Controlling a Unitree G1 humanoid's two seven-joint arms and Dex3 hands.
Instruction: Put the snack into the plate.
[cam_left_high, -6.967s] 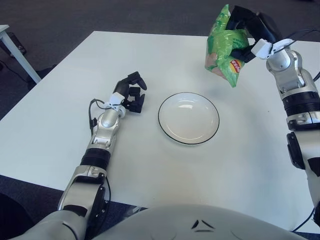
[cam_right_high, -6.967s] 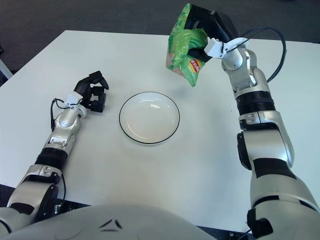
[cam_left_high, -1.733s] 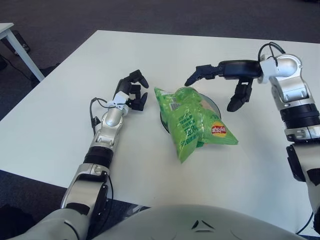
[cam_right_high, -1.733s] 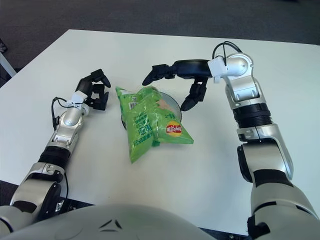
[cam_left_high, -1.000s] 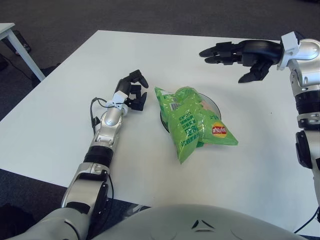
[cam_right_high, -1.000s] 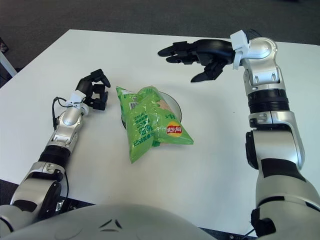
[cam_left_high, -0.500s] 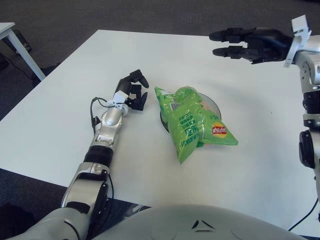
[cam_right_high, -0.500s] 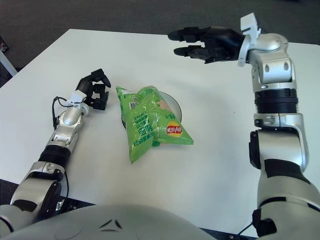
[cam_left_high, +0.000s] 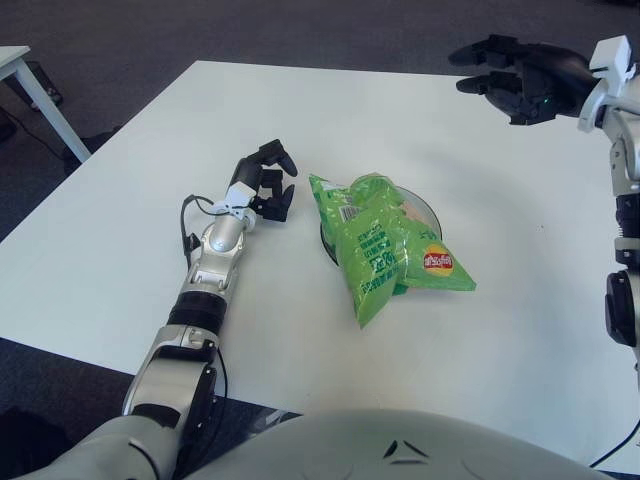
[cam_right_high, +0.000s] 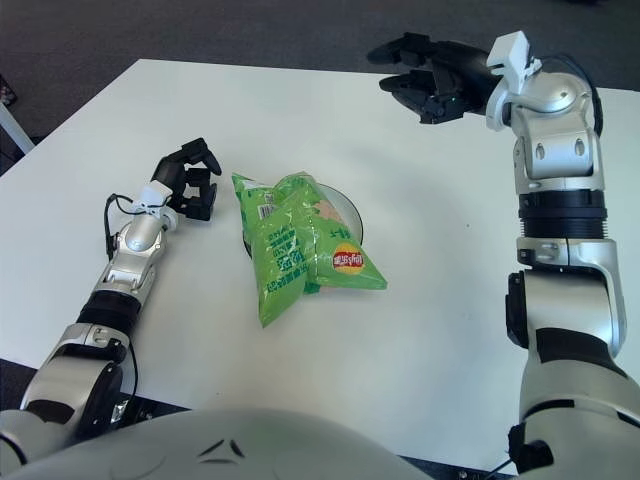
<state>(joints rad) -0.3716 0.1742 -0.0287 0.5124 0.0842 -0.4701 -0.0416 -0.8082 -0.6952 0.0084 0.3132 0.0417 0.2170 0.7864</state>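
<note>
A green snack bag (cam_left_high: 385, 248) lies across the white plate (cam_left_high: 425, 204), covering most of it; only the plate's far right rim shows, and the bag's near end hangs over onto the table. My right hand (cam_left_high: 515, 78) is raised high at the far right, well away from the bag, fingers spread and holding nothing. Just left of the bag's top corner shows my left hand (cam_left_high: 266, 188), its fingers curled and empty.
The white table (cam_left_high: 120, 200) spreads around the plate on all sides. Its near edge runs below the bag. A leg of another white table (cam_left_high: 30, 95) stands at the far left over dark carpet.
My right hand has let go of the bag, which now lies on the plate, and has risen up and away to the far right. The left hand has not moved.
</note>
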